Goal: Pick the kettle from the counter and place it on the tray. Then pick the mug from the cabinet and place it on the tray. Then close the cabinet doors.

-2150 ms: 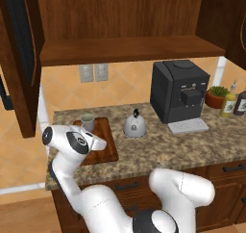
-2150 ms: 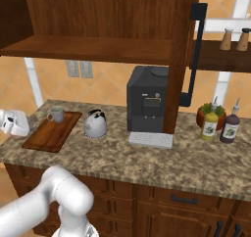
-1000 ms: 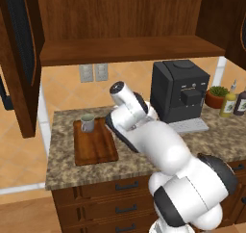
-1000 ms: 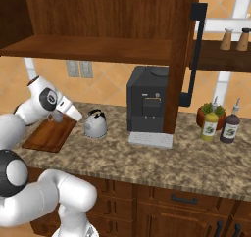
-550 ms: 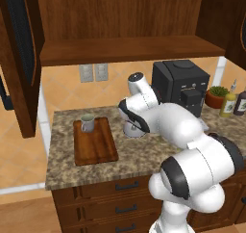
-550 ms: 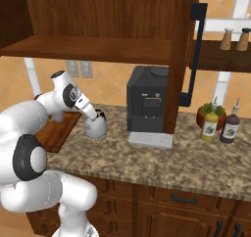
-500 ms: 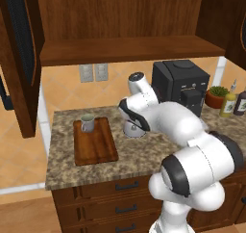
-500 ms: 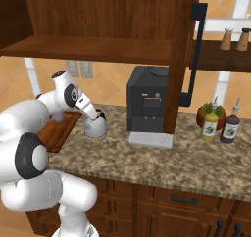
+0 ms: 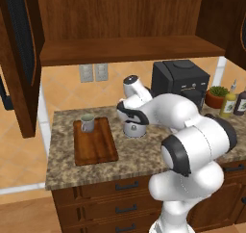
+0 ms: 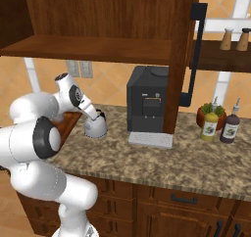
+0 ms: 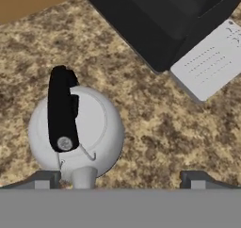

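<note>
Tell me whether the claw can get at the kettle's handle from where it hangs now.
Probably yes. The claw hangs open just above the kettle, and nothing lies between them. But the black handle sits off toward one fingertip, so it likely needs a small sideways shift first.

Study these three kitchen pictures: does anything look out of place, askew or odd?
One thing stands out: the mug already sits on the tray, while the kettle stands upright on the counter beside it. The open gripper is off-centre over the kettle. Nothing looks spilled or damaged.
</note>
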